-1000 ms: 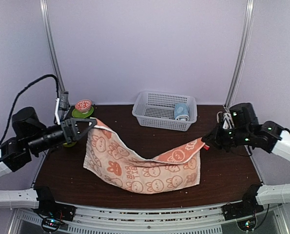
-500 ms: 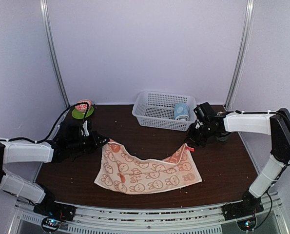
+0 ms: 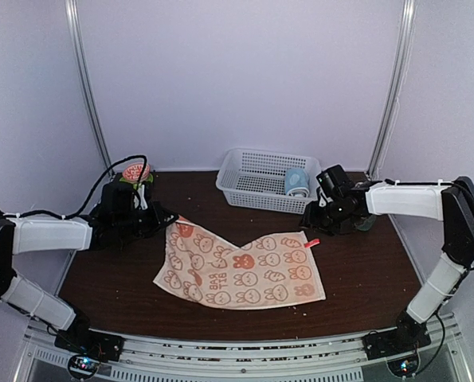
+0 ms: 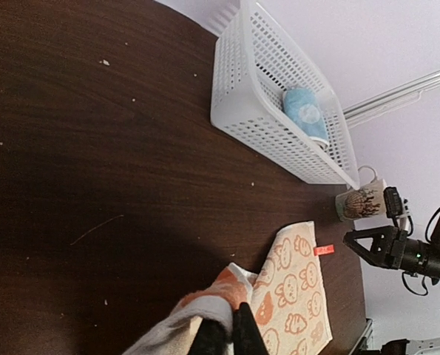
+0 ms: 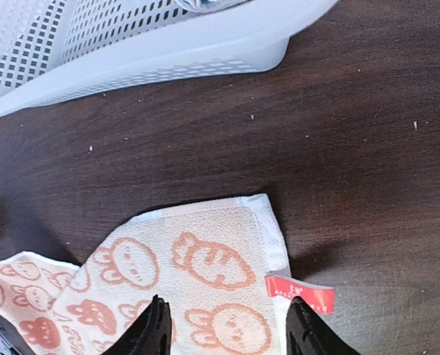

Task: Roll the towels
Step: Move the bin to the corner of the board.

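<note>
Where the dark brown wood table point(image 3: 356, 278) fills the booth, pale lilac walls point(image 3: 237, 79) close it in on three sides, w/ metal poles point(image 3: 85, 79) in the back corners. Vs a sec ago: the orange bunny towel point(image 3: 240, 270) hung stretched in the air btwn both arms and sagged in the middle; now it lies nearly flat at table centre. The right gripper point(image 5: 231, 325) has let go, fingers apart just above the towel's far-right corner by its red tag point(image 5: 299, 293). Both arms have swung inward and lower. The left gripper point(image 4: 220, 333) is clenched on the towel's far-left corner, which is held up well off the wood. Behind the towel, a white mesh basket point(image 3: 256, 199) sits at back centre w/ the blue towel point(image 3: 296, 182) rolled up in its right end. A printed mug point(image 4: 359, 202) stands right of the basket, close by the right arm & mostly hidden by it from above. A round red-pink object point(image 3: 135, 170) sits back left, partly behind the left arm's cable
</note>
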Tool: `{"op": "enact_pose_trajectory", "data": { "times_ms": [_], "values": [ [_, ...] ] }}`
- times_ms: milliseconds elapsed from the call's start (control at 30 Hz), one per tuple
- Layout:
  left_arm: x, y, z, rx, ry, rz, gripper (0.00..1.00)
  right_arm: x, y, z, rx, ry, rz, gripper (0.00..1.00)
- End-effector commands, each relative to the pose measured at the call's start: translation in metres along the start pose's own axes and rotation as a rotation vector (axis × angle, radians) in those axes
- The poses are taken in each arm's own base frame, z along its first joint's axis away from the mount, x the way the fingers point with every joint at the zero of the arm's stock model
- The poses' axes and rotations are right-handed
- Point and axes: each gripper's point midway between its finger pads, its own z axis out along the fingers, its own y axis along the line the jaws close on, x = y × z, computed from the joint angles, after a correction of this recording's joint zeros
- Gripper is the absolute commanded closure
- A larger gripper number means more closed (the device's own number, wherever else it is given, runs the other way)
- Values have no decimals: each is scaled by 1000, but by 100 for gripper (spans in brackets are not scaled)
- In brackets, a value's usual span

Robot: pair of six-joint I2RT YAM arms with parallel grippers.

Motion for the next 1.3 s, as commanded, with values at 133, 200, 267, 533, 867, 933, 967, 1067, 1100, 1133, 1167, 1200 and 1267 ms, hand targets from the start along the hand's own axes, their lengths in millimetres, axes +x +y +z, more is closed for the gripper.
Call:
{"op": "enact_pose_trajectory", "data": {
  "times_ms": [133,200,267,533,867,933,967,1067,1100,1133,1167,1200,1267],
  "values": [
    [-13,21,3,-183,28,117,100,-14,1,32,22,-27,-70,46],
    [-17,28,1,-240,25,134,100,-13,-6,39,59,-14,-75,47],
    [-19,32,2,-272,33,151,100,-17,-12,44,116,-4,-82,48],
    [-24,37,15,-333,78,156,63,-20,-36,62,298,72,-116,53],
    [-30,39,-9,-463,104,263,24,-16,-37,68,292,100,-119,52],
    [-27,50,-4,-538,164,298,23,-16,-36,71,293,111,-126,52],
    [-25,58,1,-577,197,314,23,-16,-37,73,297,116,-127,52],
    [-24,72,16,-639,250,344,25,-14,-38,78,310,133,-135,53],
    [-26,76,21,-656,256,350,25,-13,-40,79,319,141,-138,53],
    [-28,79,27,-665,263,360,25,-12,-42,80,325,148,-142,54],
    [-28,82,32,-680,275,368,25,-10,-43,82,330,155,-145,55],
    [-30,84,38,-689,283,373,25,-7,-45,84,334,165,-148,56],
    [-34,86,47,-698,285,375,26,-4,-46,84,338,174,-155,58]
  ]
}}
